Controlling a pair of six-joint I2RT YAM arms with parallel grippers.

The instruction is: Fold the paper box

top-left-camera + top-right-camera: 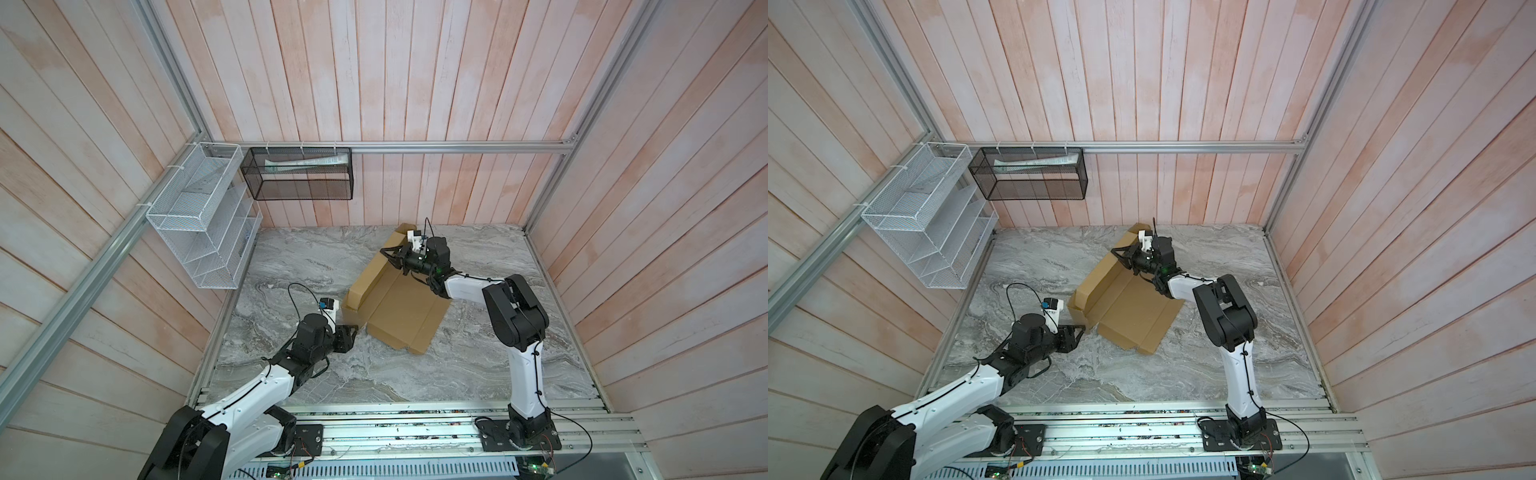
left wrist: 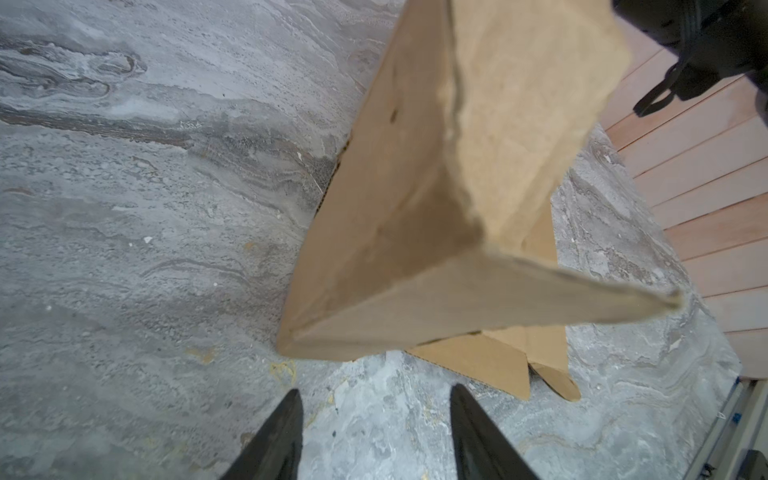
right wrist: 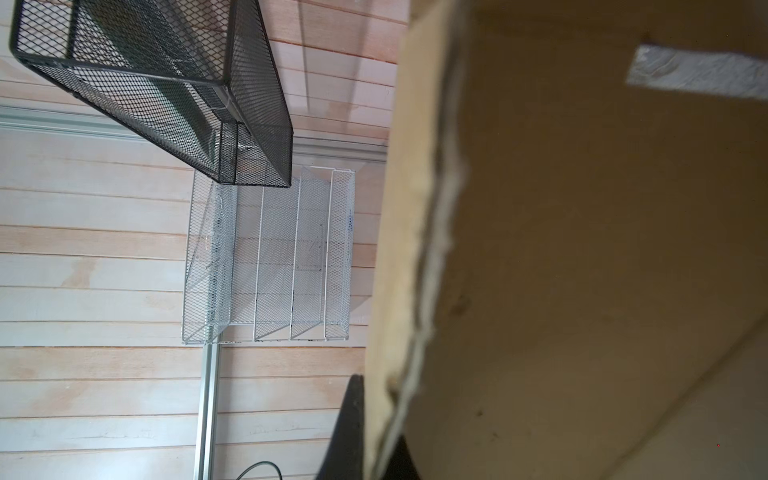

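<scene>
Paper box [image 1: 399, 309] [image 1: 1133, 309] lies partly folded on the grey marble tabletop [image 1: 478, 357], about mid-width, running from the middle up to the back edge. The main panel is flat on the surface, with one corner pointing toward the front edge. The long side wall [image 1: 374, 272] on the left-arm side is raised off the tabletop and stands roughly upright in both top views. Right gripper [image 1: 387, 254] [image 1: 1118, 254] is at the far end of that wall, close to the back edge, with its jaws closed together on the wall's upper edge; the right wrist view shows the cardboard edge [image 3: 415, 249] pinched between the two dark fingers [image 3: 351, 432]. Left gripper [image 1: 355, 328] [image 1: 1081, 328] sits low at the wall's near end, on the left half of the tabletop. Its jaws are apart with only bare marble between them in the left wrist view [image 2: 376, 388], just short of the box corner [image 2: 291, 336] and not touching it. A short end flap [image 2: 498, 291] juts out from that corner, off the tabletop. On the walls, well away from the box, are a white wire rack [image 1: 199, 224] and a black mesh basket [image 1: 299, 176] holding a flat, pale item that I cannot identify.
</scene>
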